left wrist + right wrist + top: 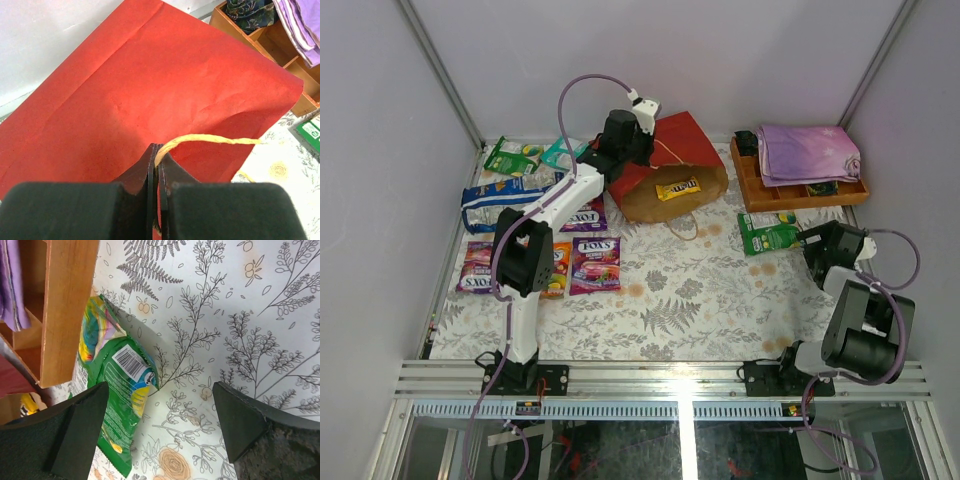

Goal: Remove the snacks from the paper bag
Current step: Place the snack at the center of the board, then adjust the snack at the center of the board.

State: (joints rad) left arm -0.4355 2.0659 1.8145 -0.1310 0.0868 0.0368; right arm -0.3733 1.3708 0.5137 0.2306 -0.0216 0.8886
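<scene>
paper bag [688, 140] upper centre, on its side, yellow bar [677, 188] in its mouth | left gripper [159, 150] pinched on string handle [210, 140] | right gripper [160, 410] spread, green packet [120, 390] lower left | bag light, creases easily; bar likely slick, take by edges

paper bag [150, 85]: red matt paper outside, lightly creased; brown kraft inside.
string handle [215, 139]: twisted pale-yellow fibre, rough.
snacks [595, 262]: glossy printed film.
green packet [122, 390]: shiny, crinkled plastic film.
tray [67, 305]: smooth orange-brown wood.
cloth [808, 150]: soft purple fabric.
table cover [250, 315]: matt, leaf-printed.
right gripper [160, 390]: fingers [240, 422] matt black, faintly grainy.
rails [670, 378]: bare metal.
</scene>
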